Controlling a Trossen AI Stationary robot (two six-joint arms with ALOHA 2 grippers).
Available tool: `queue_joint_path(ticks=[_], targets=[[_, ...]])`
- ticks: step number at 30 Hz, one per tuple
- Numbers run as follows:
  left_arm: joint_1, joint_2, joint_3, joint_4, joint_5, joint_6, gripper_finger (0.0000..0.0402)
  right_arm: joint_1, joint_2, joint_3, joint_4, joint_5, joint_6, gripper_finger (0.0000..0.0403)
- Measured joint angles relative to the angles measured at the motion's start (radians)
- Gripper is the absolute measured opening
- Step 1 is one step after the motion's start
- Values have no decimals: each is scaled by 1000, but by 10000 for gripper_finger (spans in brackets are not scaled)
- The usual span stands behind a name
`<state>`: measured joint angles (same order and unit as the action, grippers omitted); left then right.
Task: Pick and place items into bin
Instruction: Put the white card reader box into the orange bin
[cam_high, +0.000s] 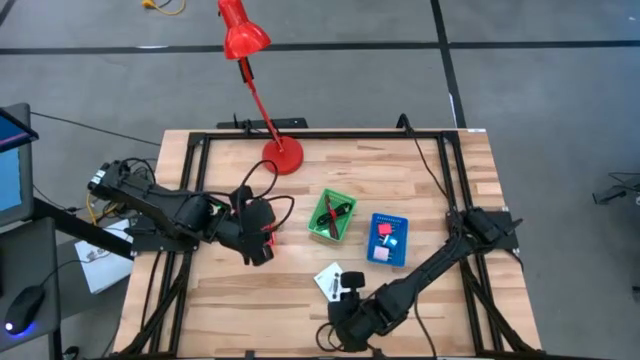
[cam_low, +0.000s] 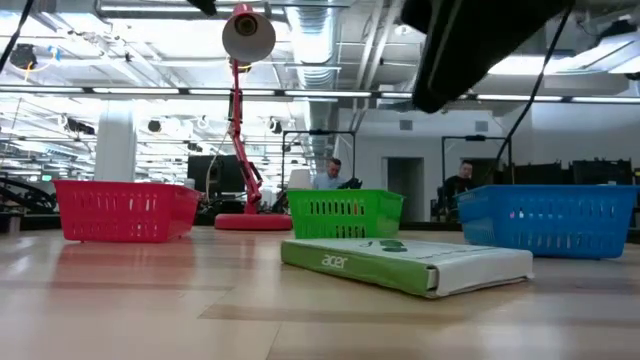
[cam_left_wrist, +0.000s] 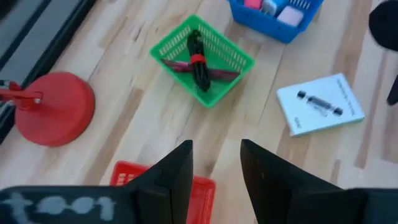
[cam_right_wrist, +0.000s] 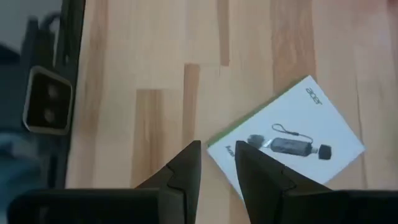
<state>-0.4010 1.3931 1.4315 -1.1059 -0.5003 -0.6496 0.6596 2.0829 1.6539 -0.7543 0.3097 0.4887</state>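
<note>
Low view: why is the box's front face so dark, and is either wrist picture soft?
Low view: bright ceiling lights behind backlight the white box. Right wrist view: the right hand is blurred up close, box print readable. Left wrist view: the green basket is slightly soft.

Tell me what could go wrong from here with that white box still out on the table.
1. The white box lies flat on the wood, and the right gripper shows only a narrow gap between its fingers, likely too tight to take it by an edge.
2. The blue bin already holds pink and white pieces, so the box may not sit flat inside.
3. The left gripper hangs over the red bin; a low sweep could nudge it.
</note>
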Motion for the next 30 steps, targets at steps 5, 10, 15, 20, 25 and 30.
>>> queue_joint_path(ticks=[5, 10, 15, 20, 25, 30], targets=[[-11, 14, -102, 154, -12, 23, 123, 10, 55, -6, -7, 68, 140, 93], [-13, 16, -301, 479, 7, 62, 123, 6, 111, -3, 0, 61, 203, 93], [-12, 17, -488, 812, 47, 64, 123, 0, 130, -3, 0, 63, 241, 93], [-7, 17, -659, 1113, 96, 0, 123, -1, 129, -3, -4, 65, 249, 93], [8, 17, -763, 1238, 165, -75, 123, -7, 130, -3, 14, 42, 274, 93], [17, 17, -780, 1234, 243, -115, 123, -4, 148, 0, 51, -20, 274, 93]])
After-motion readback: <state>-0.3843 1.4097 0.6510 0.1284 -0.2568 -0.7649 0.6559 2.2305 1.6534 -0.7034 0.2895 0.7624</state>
